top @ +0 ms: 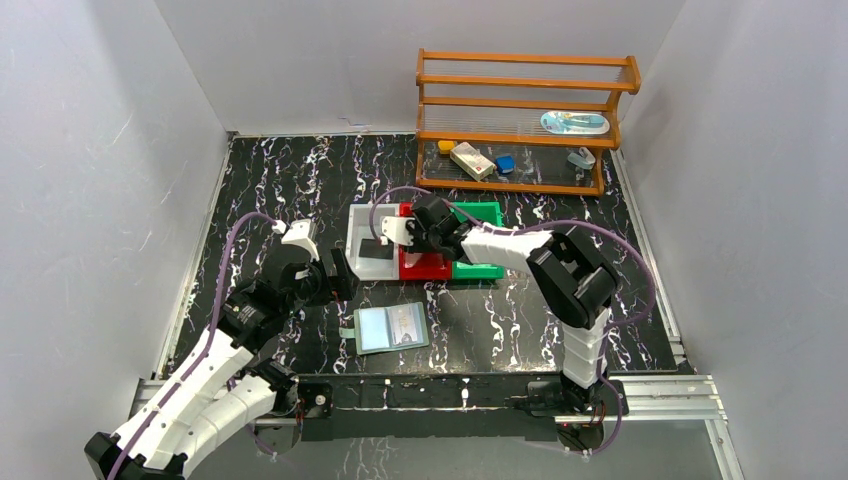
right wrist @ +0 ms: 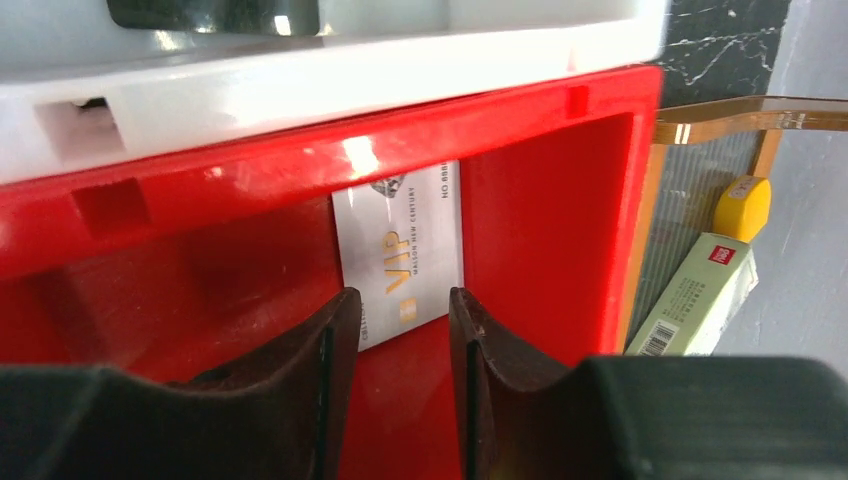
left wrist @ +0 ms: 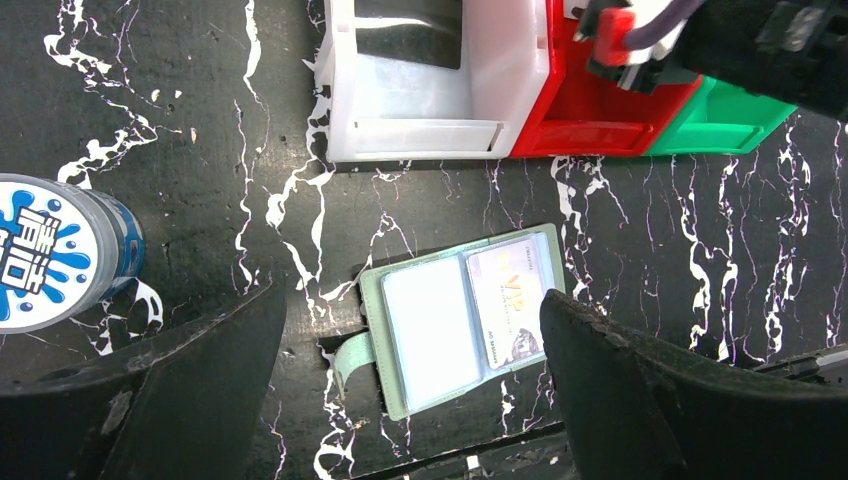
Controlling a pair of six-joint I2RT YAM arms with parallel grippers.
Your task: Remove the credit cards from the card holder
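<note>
The card holder [top: 391, 328] lies open on the black marbled table; from the left wrist it shows a pale VIP credit card [left wrist: 512, 300] in its right clear pocket. My left gripper [left wrist: 415, 400] hovers above it, open wide, with nothing between its fingers [left wrist: 180, 390]. My right gripper [right wrist: 404, 300] is down in the red bin [right wrist: 250, 170], jaws apart and empty. A silver-grey VIP credit card [right wrist: 400, 255] lies loose on the bin floor just past its fingertips. A black credit card [left wrist: 410, 30] lies in the white bin [left wrist: 420, 135].
A green bin [top: 480, 245] adjoins the red one on the right. A round blue-and-white tin [left wrist: 55, 250] stands left of the holder. At the back right a wooden rack [top: 525, 120] holds small items, among them a yellow block [right wrist: 742, 205] and a green box [right wrist: 695, 295].
</note>
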